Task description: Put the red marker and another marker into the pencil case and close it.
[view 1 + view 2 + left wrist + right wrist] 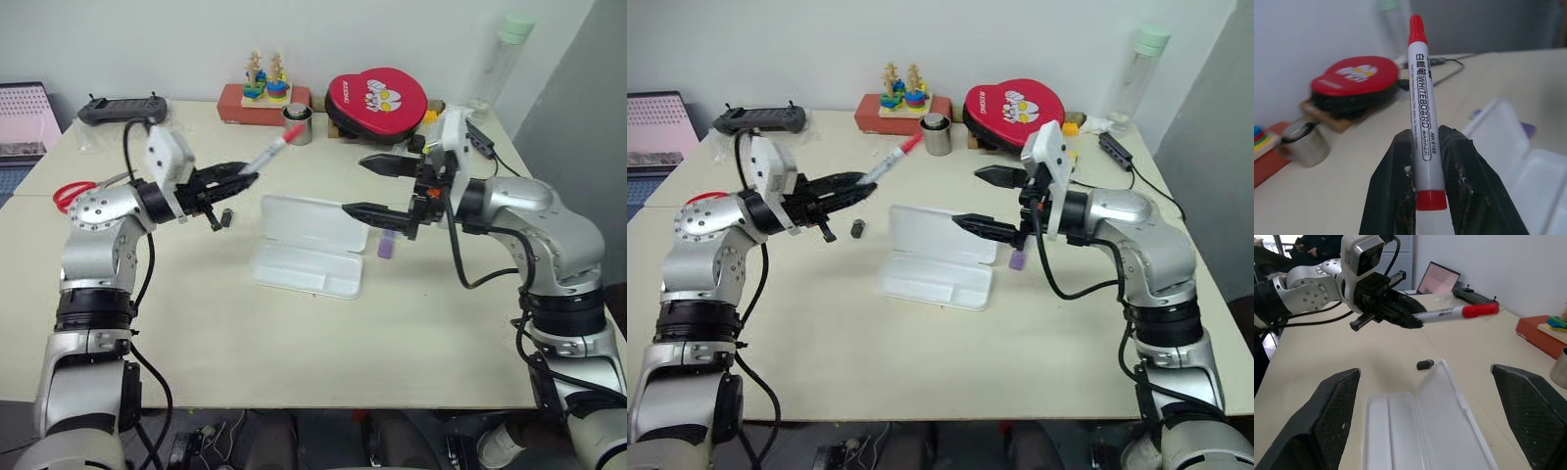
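Left gripper (245, 178) is clamping the red marker (270, 153) by its tail end, holding it above the table (196, 323). Right gripper (364, 186) is hovering with fingers spread wide over the pencil case (309, 245) (lid open). The lavender highlighter (386, 245) is lying, apparently flat, just beside the case.

Lavender highlighter (386, 245) half hidden behind right tool (364, 188); scissors (71, 192) partly covered.
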